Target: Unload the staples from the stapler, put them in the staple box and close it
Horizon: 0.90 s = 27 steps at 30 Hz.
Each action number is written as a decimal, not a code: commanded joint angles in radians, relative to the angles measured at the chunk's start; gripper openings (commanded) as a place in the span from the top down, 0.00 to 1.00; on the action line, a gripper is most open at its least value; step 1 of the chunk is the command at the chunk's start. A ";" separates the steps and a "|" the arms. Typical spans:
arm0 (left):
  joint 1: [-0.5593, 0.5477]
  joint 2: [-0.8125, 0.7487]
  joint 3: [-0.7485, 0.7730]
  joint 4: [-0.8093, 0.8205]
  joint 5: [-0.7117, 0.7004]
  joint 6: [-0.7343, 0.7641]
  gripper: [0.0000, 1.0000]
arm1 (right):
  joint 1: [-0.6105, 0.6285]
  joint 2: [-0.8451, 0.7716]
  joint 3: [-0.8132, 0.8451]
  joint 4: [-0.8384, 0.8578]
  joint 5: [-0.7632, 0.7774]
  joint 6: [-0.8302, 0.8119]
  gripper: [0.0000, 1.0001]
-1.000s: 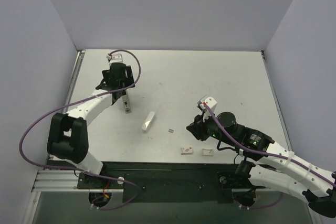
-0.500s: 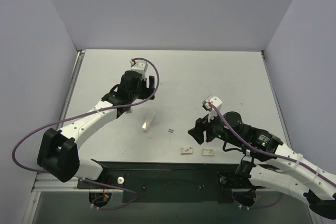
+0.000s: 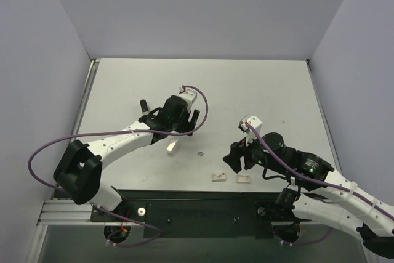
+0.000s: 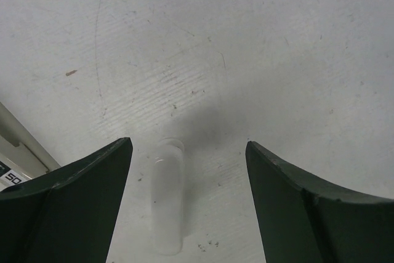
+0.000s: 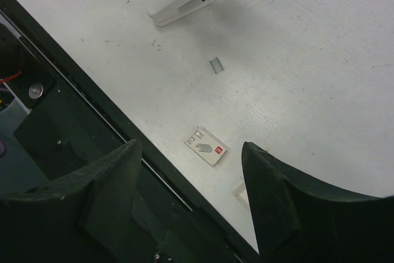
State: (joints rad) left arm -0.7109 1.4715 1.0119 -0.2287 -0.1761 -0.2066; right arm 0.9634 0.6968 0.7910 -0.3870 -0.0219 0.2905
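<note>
The stapler (image 3: 173, 146) lies flat on the table as a slim white bar. In the left wrist view the stapler (image 4: 167, 204) sits on the table between the spread fingers, nearer the left one and untouched. My left gripper (image 3: 184, 127) hovers open just above and behind it. A short grey strip of staples (image 3: 200, 152) lies loose to its right, and the staples (image 5: 216, 64) also show in the right wrist view in front of the stapler (image 5: 181, 7). My right gripper (image 3: 236, 157) hangs open and empty near the table's front edge.
Two small flat white packets (image 3: 218, 177) (image 3: 243, 178) lie by the front edge; the first packet (image 5: 207, 146) has a red mark. The dark base rail (image 5: 74, 109) runs along the near edge of the table (image 3: 258, 90).
My left arm has swung from the left across to the white stapler. My right gripper has opened its jaws and drawn back slightly towards the front edge.
</note>
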 commanded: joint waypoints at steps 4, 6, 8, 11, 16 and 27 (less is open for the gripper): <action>-0.028 0.053 0.010 -0.040 -0.111 0.042 0.15 | 0.009 0.035 0.005 -0.009 0.019 0.006 0.37; -0.028 0.059 0.004 -0.041 -0.123 0.047 0.15 | 0.011 0.044 0.007 -0.007 0.019 0.006 0.37; -0.028 0.067 -0.001 -0.046 -0.132 0.047 0.15 | 0.011 0.056 0.008 -0.006 0.017 0.006 0.36; -0.027 0.091 -0.009 -0.049 -0.132 0.047 0.15 | 0.014 0.069 0.010 -0.001 0.017 0.006 0.36; -0.027 0.128 -0.021 -0.052 -0.115 0.036 0.17 | 0.017 0.093 0.013 0.002 0.019 0.006 0.36; -0.027 0.141 -0.058 -0.046 -0.086 0.027 0.18 | 0.029 0.115 0.010 0.017 0.019 0.009 0.36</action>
State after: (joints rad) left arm -0.7380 1.6089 0.9672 -0.2855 -0.2798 -0.1730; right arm 0.9833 0.8082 0.7910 -0.3859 -0.0219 0.2909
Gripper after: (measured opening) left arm 0.825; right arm 0.639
